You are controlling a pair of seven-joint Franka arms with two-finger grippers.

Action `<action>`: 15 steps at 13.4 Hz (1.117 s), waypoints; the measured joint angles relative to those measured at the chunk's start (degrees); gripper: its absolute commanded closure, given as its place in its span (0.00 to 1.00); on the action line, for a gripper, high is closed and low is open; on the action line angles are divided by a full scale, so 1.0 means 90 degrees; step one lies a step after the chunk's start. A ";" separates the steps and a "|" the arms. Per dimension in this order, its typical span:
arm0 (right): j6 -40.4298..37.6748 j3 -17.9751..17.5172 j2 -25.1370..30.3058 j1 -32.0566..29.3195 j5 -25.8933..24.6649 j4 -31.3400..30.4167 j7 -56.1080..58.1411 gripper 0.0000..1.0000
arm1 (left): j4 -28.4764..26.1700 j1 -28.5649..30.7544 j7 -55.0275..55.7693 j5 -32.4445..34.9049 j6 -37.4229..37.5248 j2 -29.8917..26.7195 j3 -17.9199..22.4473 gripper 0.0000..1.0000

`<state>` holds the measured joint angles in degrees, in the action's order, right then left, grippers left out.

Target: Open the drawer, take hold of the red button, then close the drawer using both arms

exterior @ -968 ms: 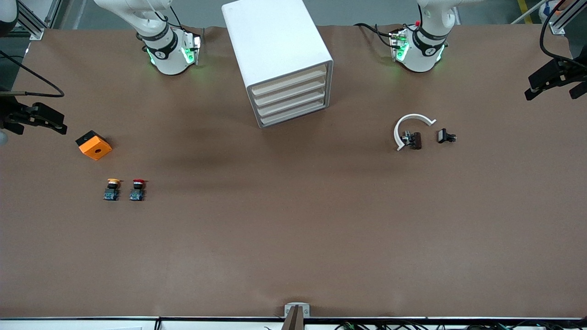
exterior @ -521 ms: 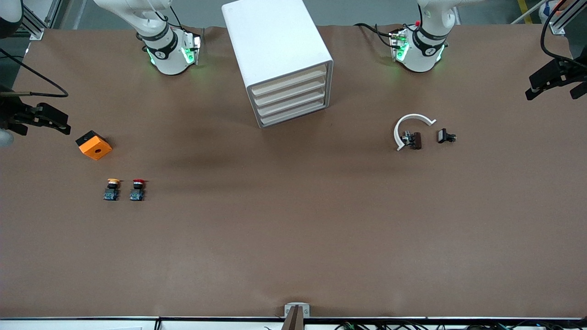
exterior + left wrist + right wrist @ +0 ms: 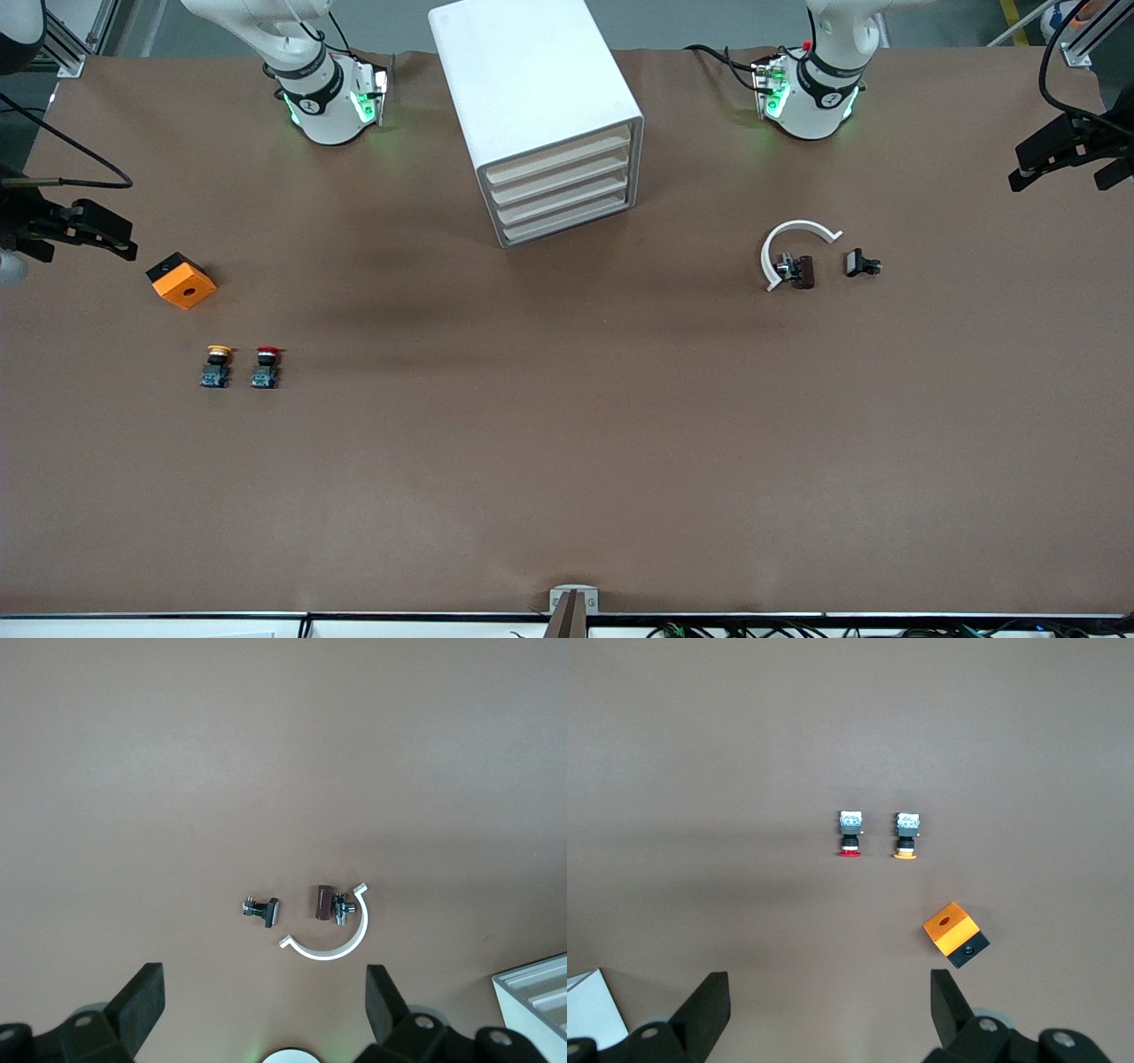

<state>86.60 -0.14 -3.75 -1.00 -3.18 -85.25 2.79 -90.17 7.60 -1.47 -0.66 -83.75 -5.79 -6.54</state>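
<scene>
We see no readable writing on the button (image 3: 265, 366) or drawer cabinet (image 3: 540, 115) (all drawers shut). Our left gripper (image 3: 1063, 158) and right gripper (image 3: 75, 232) hang wide apart, empty, at their table ends.

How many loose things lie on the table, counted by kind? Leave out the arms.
Push buttons: 2 (red-capped button, yellow-capped button)
Orange block: 1
Drawer cabinet: 1
White curved clip: 1
Small dark parts: 2 (brown part, black part)
Total: 7
</scene>
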 measured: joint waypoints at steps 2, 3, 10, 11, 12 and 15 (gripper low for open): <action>0.0000 0.0000 -0.0007 0.0002 0.0001 0.0000 0.0000 0.00 | -0.0013 -0.0004 -0.0093 0.0000 0.0020 0.0000 -0.0111 0.00; 0.0000 0.0000 -0.0009 0.0002 0.0003 0.0000 0.0000 0.00 | -0.0033 -0.0008 -0.0110 0.0000 0.0032 0.0000 -0.0155 0.00; 0.0001 -0.0001 -0.0012 0.0024 0.0068 0.0000 0.0002 0.00 | -0.0216 -0.0009 -0.0300 0.0000 0.0049 -0.0021 -0.0287 0.00; 0.0001 -0.0002 -0.0012 0.0053 0.0073 0.0000 0.0002 0.00 | -0.0238 -0.0009 -0.0300 0.0000 0.0051 -0.0042 -0.0295 0.00; 0.0001 -0.0002 -0.0012 0.0083 0.0074 0.0000 0.0002 0.00 | -0.0288 -0.0009 -0.0300 0.0000 0.0051 -0.0078 -0.0297 0.00; 0.0001 -0.0002 -0.0013 0.0105 0.0074 0.0000 0.0002 0.00 | -0.0376 -0.0009 -0.0308 0.0000 0.0051 -0.0210 -0.0359 0.00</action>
<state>86.61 -0.16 -3.87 -0.06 -2.51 -85.25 2.81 -93.56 7.52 -4.24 -0.66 -83.29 -7.68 -9.77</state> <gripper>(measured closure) 0.000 0.000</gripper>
